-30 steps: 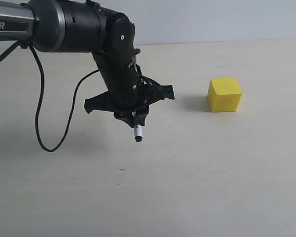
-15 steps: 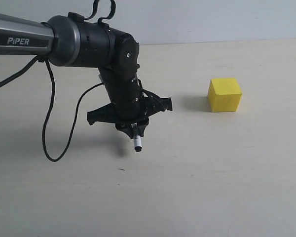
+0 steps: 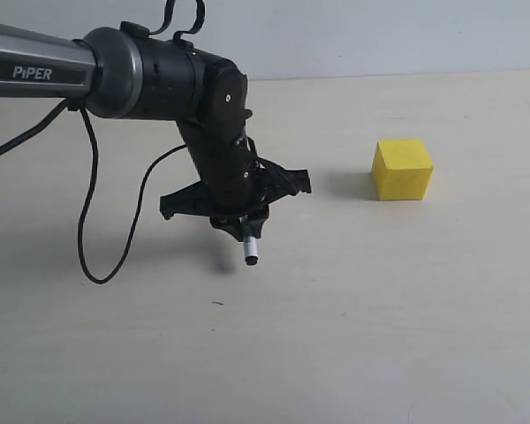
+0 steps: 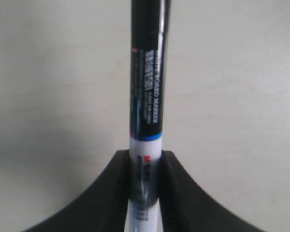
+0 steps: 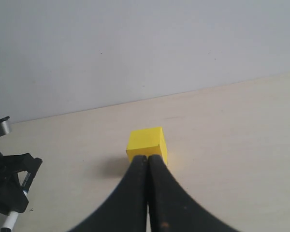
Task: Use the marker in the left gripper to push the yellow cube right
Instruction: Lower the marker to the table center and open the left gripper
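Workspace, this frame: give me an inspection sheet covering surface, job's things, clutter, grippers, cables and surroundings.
Surface: pale table, one tiny dark speck.
Job's things: marker pointing down; cube stands apart from it, to its right in the exterior view.
Clutter: nothing seen.
Grippers: left gripper shut on the marker; right gripper shut, empty, aimed at the cube.
Cables: black cable hangs in a loop beside the left gripper.
Surroundings: plain wall behind the table.

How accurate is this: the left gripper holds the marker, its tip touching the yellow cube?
One error: the left gripper holds the marker, but its tip is clear of the yellow cube, with bare table between them, as the exterior view shows.
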